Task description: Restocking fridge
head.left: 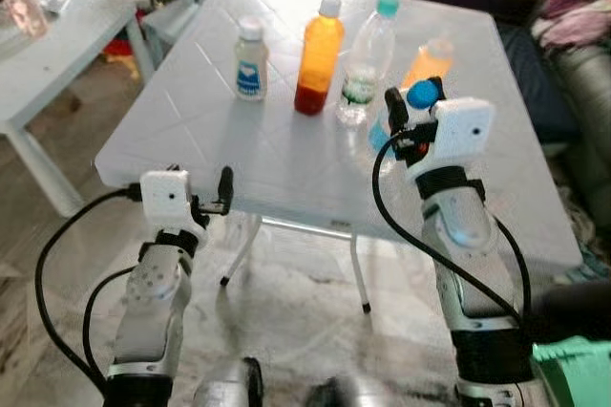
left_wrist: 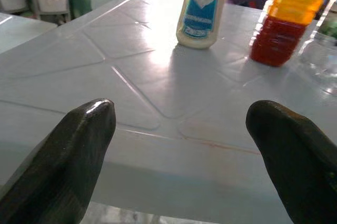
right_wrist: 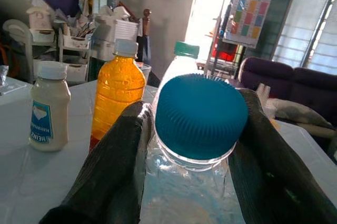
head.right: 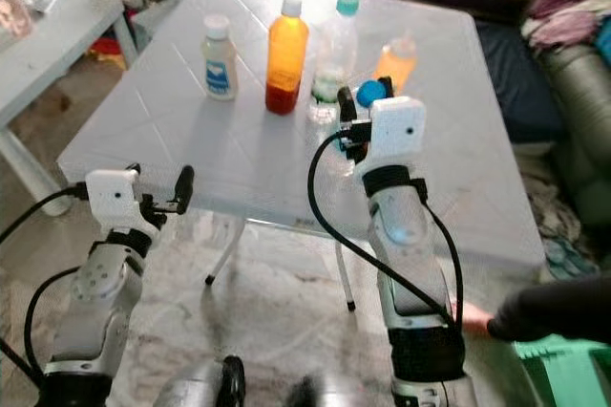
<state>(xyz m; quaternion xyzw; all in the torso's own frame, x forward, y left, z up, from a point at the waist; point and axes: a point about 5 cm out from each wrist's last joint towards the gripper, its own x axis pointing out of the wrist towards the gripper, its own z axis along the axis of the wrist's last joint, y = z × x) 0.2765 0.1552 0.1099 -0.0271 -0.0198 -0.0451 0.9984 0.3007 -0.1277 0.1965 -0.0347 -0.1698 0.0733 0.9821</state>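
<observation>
The right gripper (head.left: 412, 111) clasped the clear bottle (right_wrist: 189, 192) just below its blue cap (right_wrist: 201, 115); thin, crushable plastic, probably light. Left gripper (left_wrist: 184, 145) gaped wide.

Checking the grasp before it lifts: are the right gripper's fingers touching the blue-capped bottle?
Touching. The right wrist view shows both fingers pressed against the blue-capped bottle just under its cap.

Clear bottle (head.left: 382, 135) half hidden behind right tool (head.left: 412, 106)

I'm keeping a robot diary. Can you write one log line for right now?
right gripper: shut on blue-capped bottle | left gripper: open, at table edge | waiting: mayonnaise bottle, orange bottle, green-capped bottle
</observation>
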